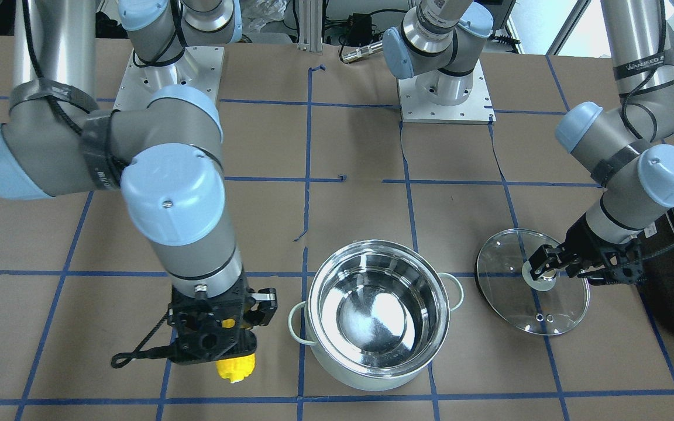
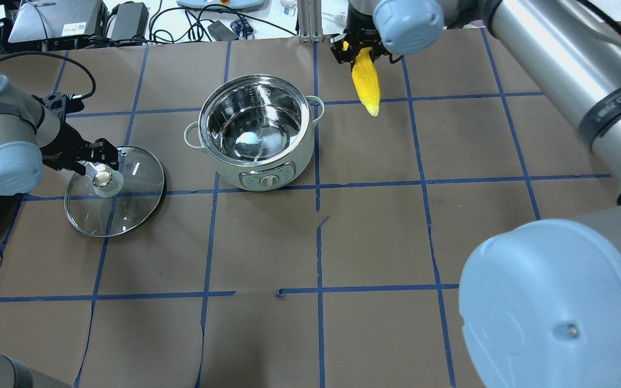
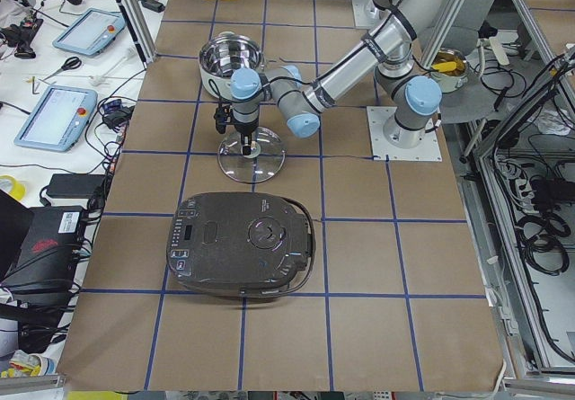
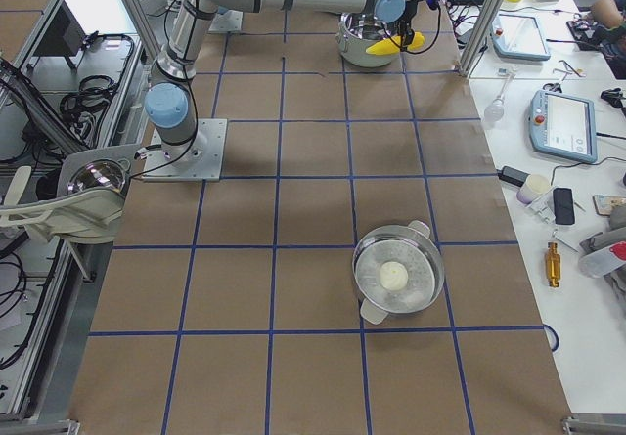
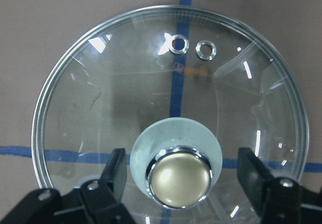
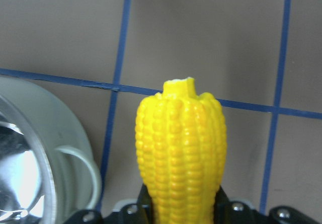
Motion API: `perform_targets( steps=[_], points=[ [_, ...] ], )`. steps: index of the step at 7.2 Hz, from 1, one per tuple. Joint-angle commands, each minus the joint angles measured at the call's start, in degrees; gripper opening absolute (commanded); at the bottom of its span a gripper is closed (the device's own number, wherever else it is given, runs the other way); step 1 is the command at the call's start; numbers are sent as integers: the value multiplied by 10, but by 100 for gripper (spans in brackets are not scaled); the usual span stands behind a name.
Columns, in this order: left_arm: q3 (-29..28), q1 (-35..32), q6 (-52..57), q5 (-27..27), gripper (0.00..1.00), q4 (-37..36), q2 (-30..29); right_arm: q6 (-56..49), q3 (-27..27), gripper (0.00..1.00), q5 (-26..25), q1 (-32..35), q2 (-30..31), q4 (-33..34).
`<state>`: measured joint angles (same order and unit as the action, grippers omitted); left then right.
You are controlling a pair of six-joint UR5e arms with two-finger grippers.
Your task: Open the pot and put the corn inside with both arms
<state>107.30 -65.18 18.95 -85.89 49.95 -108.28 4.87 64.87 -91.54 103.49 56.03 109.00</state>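
The pot (image 2: 267, 171) stands uncovered and empty mid-table, and it also shows in the front view (image 1: 337, 362). Its glass lid (image 2: 132, 199) lies flat on the table beside it. My left gripper (image 2: 100, 161) is open, with its fingers on either side of the lid's knob (image 5: 178, 176) and clear gaps between them. My right gripper (image 2: 360, 49) is shut on the thick end of the yellow corn (image 2: 367, 81). It holds the corn above the table just beside the pot, tip pointing away from the fingers.
A black appliance (image 3: 241, 245) sits on the robot's left, beyond the lid. A second steel pot without a lid (image 4: 396, 277) stands near the table's right end. Blue tape lines grid the brown table.
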Motion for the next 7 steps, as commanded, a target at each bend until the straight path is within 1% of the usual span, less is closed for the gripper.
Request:
perform_targets(
  steps=[1,2,3,4,5,7],
  points=[
    [-20,-20,-4,3,83,57,43,101,-74,17,-21,70,-49,-7],
    [-57,-51,-20,-2,83,139,62,140,-80,17,-21,87,-58,-7],
    [-109,-88,-49,-5,83,219,88,172,-83,17,-15,96,-70,-6],
    [-165,-119,-76,-7,83,313,108,177,-84,17,-9,107,-76,-6],
    [-203,-132,-115,-6,83,372,126,204,-84,18,10,110,-77,-6],
    [-207,-136,-151,-6,83,413,159,226,-84,20,27,124,-89,-5]
  ],
)
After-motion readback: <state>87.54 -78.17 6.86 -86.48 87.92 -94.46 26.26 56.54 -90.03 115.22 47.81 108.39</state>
